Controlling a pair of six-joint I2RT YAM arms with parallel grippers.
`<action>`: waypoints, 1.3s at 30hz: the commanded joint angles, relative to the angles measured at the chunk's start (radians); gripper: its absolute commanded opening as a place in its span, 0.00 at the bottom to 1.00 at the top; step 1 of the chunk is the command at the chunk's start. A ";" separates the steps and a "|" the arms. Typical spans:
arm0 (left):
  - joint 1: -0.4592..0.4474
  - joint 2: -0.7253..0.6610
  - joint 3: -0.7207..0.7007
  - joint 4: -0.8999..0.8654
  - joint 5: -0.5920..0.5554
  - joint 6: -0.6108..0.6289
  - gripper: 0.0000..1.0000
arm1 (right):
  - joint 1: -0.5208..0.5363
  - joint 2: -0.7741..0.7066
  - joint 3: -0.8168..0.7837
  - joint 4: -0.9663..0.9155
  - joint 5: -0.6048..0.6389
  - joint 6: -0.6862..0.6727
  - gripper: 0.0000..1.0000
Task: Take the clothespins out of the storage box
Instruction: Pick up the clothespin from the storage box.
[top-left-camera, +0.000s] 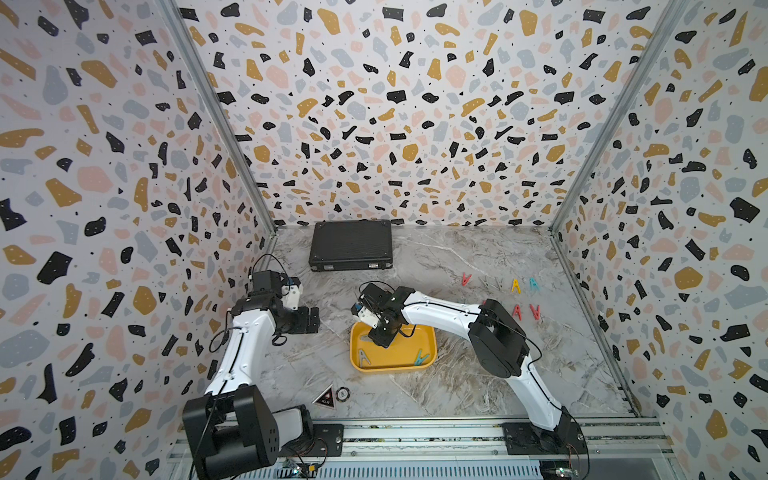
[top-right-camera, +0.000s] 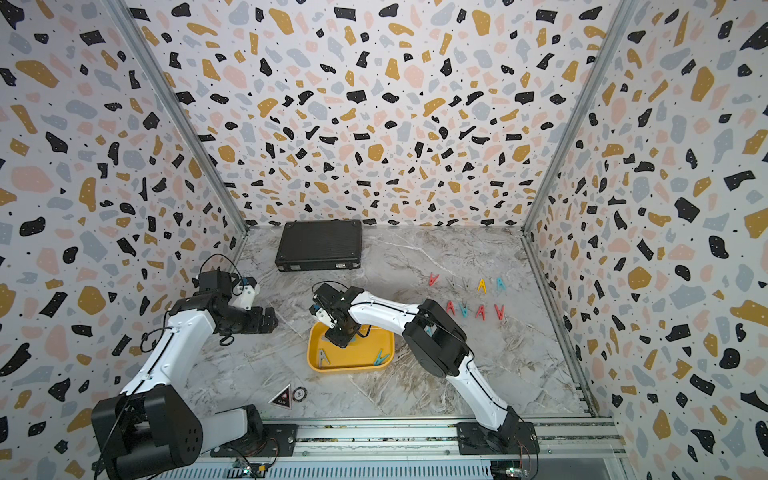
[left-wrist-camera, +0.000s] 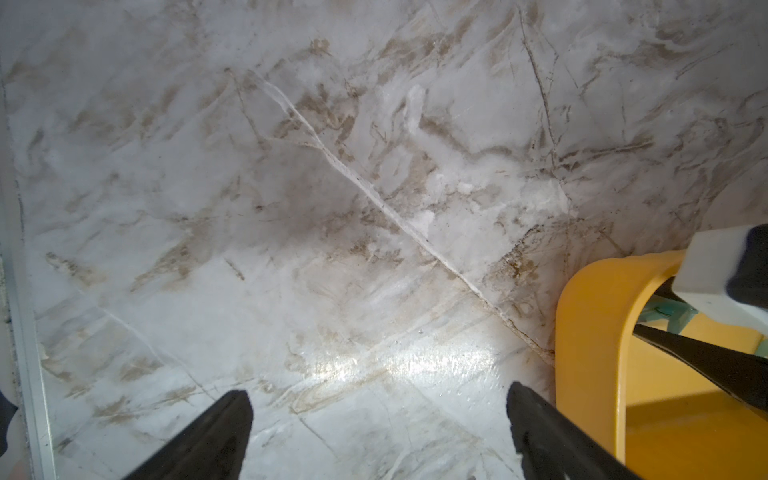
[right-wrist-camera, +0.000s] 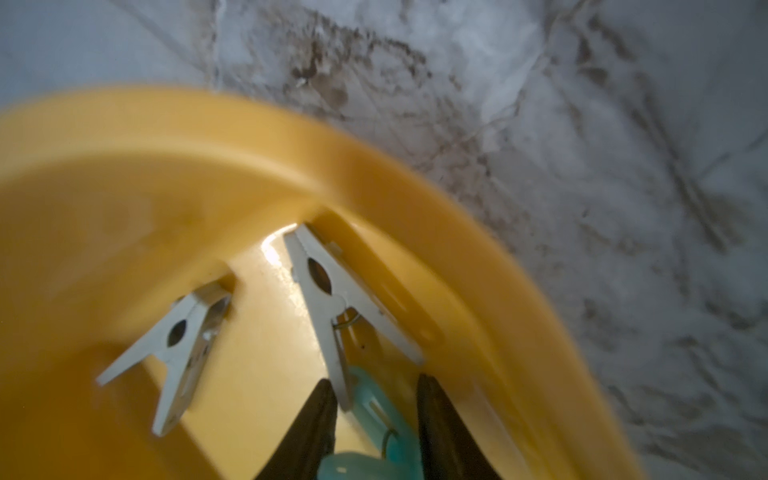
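teal clothespin (right-wrist-camera: 386, 432) between jaws of right gripper (right-wrist-camera: 374, 380), grip unclear; left gripper (left-wrist-camera: 378, 390) spread wide, empty; sticker (top-left-camera: 325, 398) reads "all in".

Up high: both top views sit above the table's (top-left-camera: 457, 386) front edge, angled down toward the back wall (top-left-camera: 415, 124), far enough off to take in the whole surface. Left wrist camera faces down at bare marble, fairly near, with a corner of the storage box (left-wrist-camera: 590, 332) just in shot. Right wrist camera is right inside the storage box (right-wrist-camera: 291, 137), very close and blurred. All 4 views share the storage box (top-left-camera: 392, 369) (top-right-camera: 351, 369).
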 joint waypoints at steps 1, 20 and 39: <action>0.007 -0.011 0.018 0.002 0.011 0.003 1.00 | 0.004 -0.068 -0.037 -0.018 0.016 0.022 0.32; 0.006 -0.012 0.017 0.002 0.011 0.003 1.00 | 0.003 -0.155 -0.097 -0.070 0.010 0.031 0.46; 0.007 -0.014 0.016 0.004 0.010 0.003 1.00 | 0.003 -0.157 -0.126 -0.065 -0.028 0.043 0.31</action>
